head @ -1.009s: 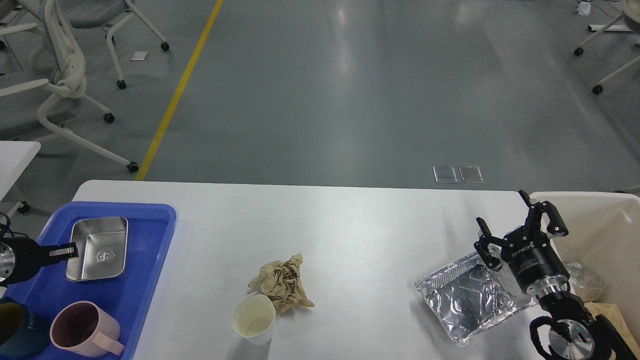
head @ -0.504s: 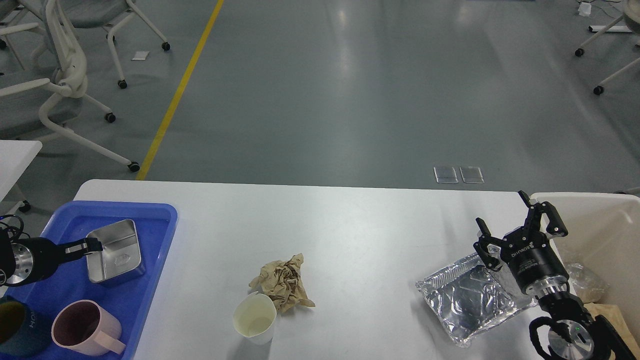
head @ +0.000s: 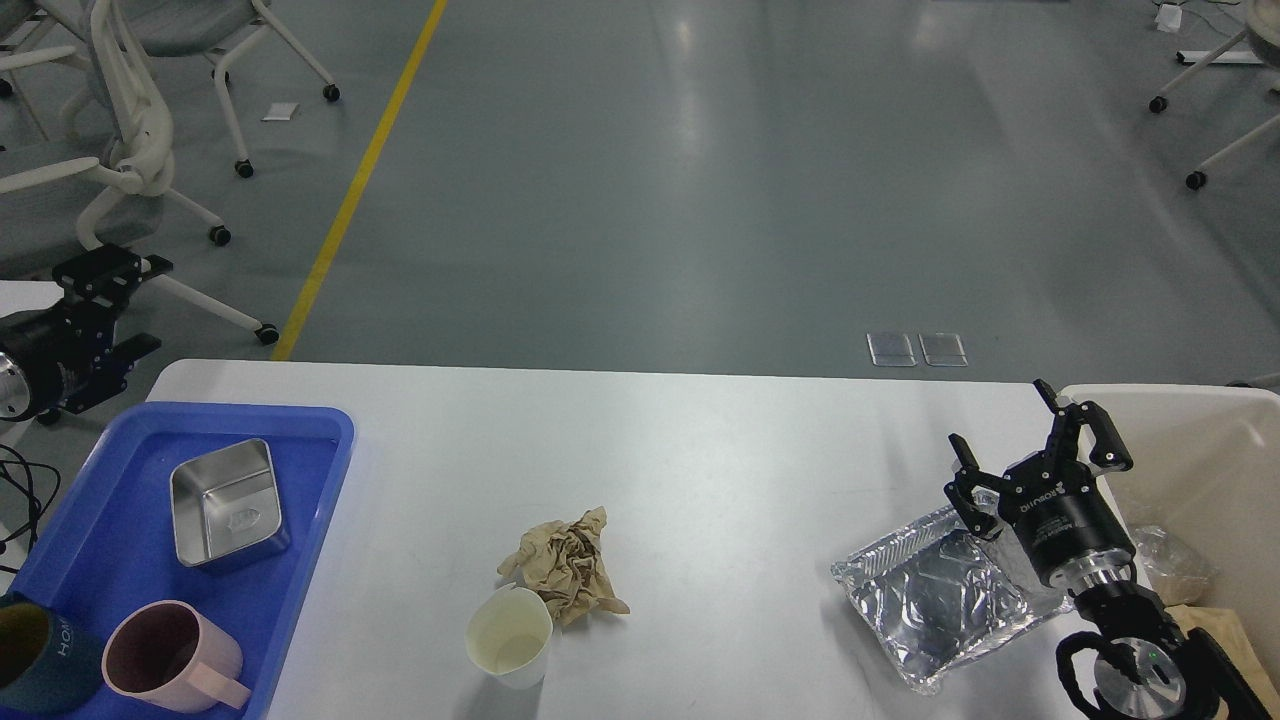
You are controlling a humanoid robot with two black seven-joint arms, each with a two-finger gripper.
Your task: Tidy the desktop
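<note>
The white desktop [head: 720,460] carries a crumpled brown paper [head: 565,565], a white paper cup [head: 510,635] just in front of it, and a crinkled foil tray [head: 930,600] at the right. My right gripper [head: 1000,415] hangs open over the foil tray's far right corner, with nothing between its fingers. My left gripper [head: 125,305] is raised beyond the back left corner of the blue tray [head: 310,470], open and empty. In that tray lie a steel box [head: 225,500], a pink mug [head: 165,660] and a dark cup [head: 35,650].
A beige bin [head: 1200,440] stands against the desktop's right end, with some waste inside. A smaller white table's corner [head: 20,295] shows at the far left. Office chairs [head: 110,150] stand on the grey floor behind.
My left gripper pushed the steel box rightward in the blue tray, let go of it, then rose up and back to the left. The right arm barely moved.
</note>
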